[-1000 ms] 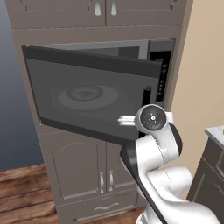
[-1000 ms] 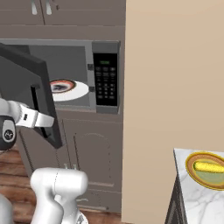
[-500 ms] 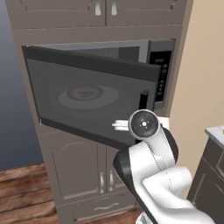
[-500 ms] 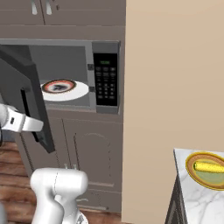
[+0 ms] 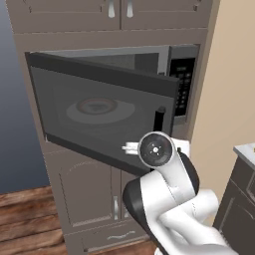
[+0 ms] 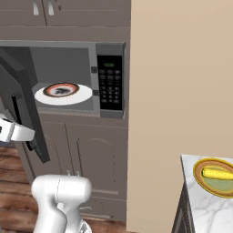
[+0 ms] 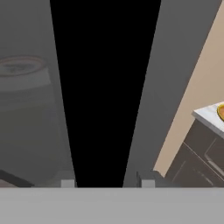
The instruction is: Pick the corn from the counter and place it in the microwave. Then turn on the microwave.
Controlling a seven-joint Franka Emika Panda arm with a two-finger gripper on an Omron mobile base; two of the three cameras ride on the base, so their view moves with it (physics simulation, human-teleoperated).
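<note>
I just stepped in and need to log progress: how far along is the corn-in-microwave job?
Done: the microwave door is swung open, its white plate exposed. In hand: nothing; the gripper sits at the door's black handle, jaws parted either side of it. Left: the corn lies in its dish on the counter, so picking, placing, closing and starting all remain.

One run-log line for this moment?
microwave: door open | corn: in dish on counter | claw: at door handle, grip unclear
</note>
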